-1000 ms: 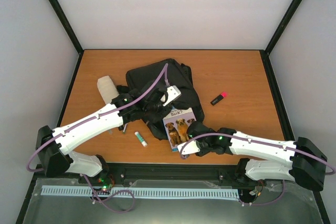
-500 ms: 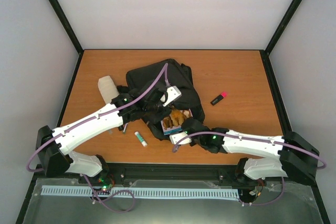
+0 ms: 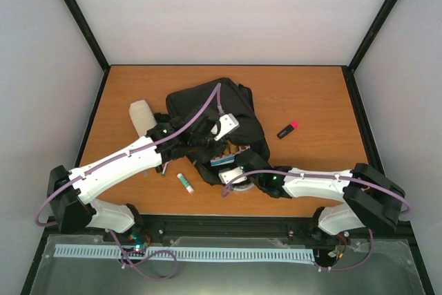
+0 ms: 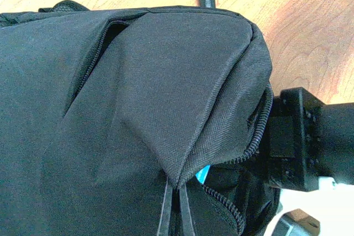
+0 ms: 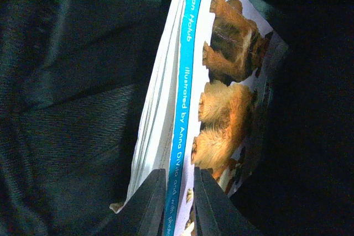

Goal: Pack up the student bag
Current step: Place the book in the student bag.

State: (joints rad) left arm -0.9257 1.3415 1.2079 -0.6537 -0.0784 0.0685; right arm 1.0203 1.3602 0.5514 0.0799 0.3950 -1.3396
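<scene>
The student bag (image 3: 207, 98), a black backpack, lies mid-table. My left gripper (image 3: 206, 144) is shut on a fold of its fabric (image 4: 182, 136) by the zip, with the thin fingertips (image 4: 166, 208) pinching the cloth and holding the mouth up. A dog picture book (image 3: 225, 159) stands on edge in that mouth. My right gripper (image 3: 237, 168) is shut on its blue spine (image 5: 185, 98), one finger on the page side and one on the cover. In the right wrist view (image 5: 180, 192) dark bag lining surrounds the book. A sliver of blue spine (image 4: 203, 173) shows under the lifted flap.
A black marker with a pink cap (image 3: 288, 129) lies right of the bag. A green-and-white glue stick (image 3: 185, 182) lies near the front edge. A white roll (image 3: 141, 117) sits left of the bag, with a small dark item (image 3: 164, 168) below it.
My right arm has swung left and forward, tipping the book from cover up on the bag to on edge in the bag's mouth. Its jaws have narrowed on the spine. The left arm has not moved.
</scene>
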